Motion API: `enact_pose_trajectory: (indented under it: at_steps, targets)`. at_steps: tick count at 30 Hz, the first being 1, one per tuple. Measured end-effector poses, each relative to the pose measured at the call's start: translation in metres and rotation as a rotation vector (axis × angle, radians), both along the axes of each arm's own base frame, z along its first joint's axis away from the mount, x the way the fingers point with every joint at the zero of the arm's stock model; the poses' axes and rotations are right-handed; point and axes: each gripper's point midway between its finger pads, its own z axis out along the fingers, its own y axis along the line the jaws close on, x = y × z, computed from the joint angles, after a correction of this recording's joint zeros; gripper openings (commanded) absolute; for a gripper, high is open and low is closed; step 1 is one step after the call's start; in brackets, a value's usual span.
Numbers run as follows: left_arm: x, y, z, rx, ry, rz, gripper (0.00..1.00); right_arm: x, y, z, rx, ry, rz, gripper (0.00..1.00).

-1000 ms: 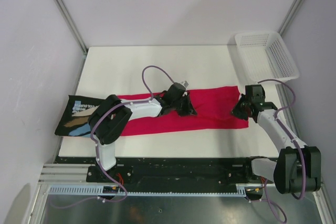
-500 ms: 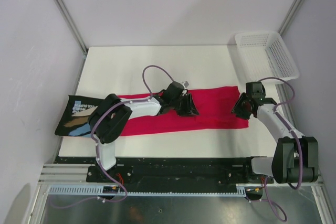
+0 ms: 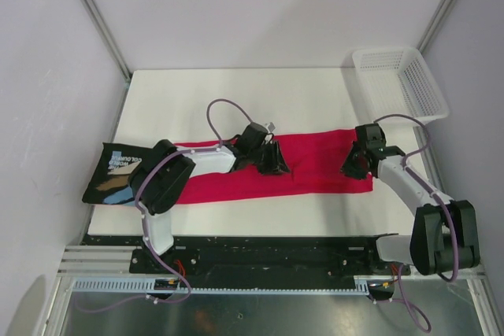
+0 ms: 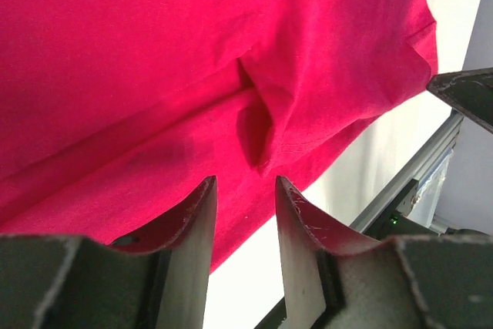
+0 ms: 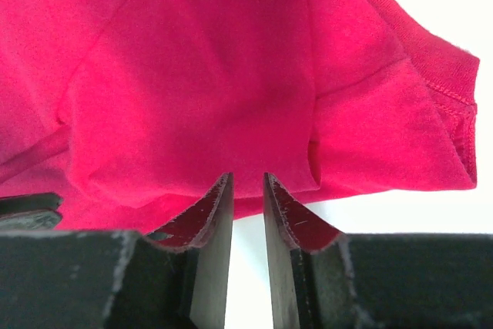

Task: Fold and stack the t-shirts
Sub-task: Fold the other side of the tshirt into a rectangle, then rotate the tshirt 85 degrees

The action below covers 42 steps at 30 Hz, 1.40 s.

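The crimson-pink t-shirt [image 3: 315,159] lies as a long folded strip across the white table [image 3: 236,100]. My left gripper [image 3: 274,161] hovers over its middle. In the left wrist view that gripper [image 4: 244,181] stands open above the shirt's [image 4: 154,52] near hem, beside a small pucker, with nothing between its jaws. My right gripper [image 3: 352,164] is over the shirt's right end. Its jaws [image 5: 247,176] are a narrow gap apart at the sleeve [image 5: 385,129] edge, holding nothing. The black printed t-shirt [image 3: 118,172] lies folded at the table's left edge.
A white mesh basket [image 3: 402,84] stands at the back right corner. The left arm stretches over the crimson strip's left half. The black rail [image 3: 260,253] and both arm bases run along the near edge. Walls enclose the table on three sides.
Both grippers have opened and hold no cloth. The left gripper drifted slightly left along the strip. The right gripper stayed over the shirt's right end.
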Motion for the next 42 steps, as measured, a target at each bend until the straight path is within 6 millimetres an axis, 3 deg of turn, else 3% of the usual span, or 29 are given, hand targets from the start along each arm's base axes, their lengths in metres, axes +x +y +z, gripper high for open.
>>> enact_pose_trajectory:
  at_steps: [10,17,27,30,36,42]
  targets:
    - [0.008,0.025,0.007,0.002,-0.02,0.035,0.41,-0.01,-0.012,-0.05,-0.038,0.129,-0.037,0.23]
    - [0.01,0.048,0.01,0.011,-0.034,0.058,0.41,-0.012,-0.014,-0.044,-0.037,0.101,-0.041,0.3]
    - [0.001,0.075,0.031,0.014,-0.074,0.053,0.42,-0.023,-0.038,0.013,0.01,-0.069,-0.171,0.52]
    - [0.0,0.088,0.033,0.016,-0.076,0.072,0.42,-0.038,-0.034,0.007,0.05,-0.066,-0.195,0.58]
    - [-0.006,0.107,0.033,0.026,-0.067,0.093,0.42,-0.069,-0.026,-0.028,0.128,0.024,-0.261,0.6]
    - [-0.008,0.108,0.042,0.008,-0.084,0.085,0.42,-0.068,-0.022,-0.037,0.184,-0.011,-0.331,0.6]
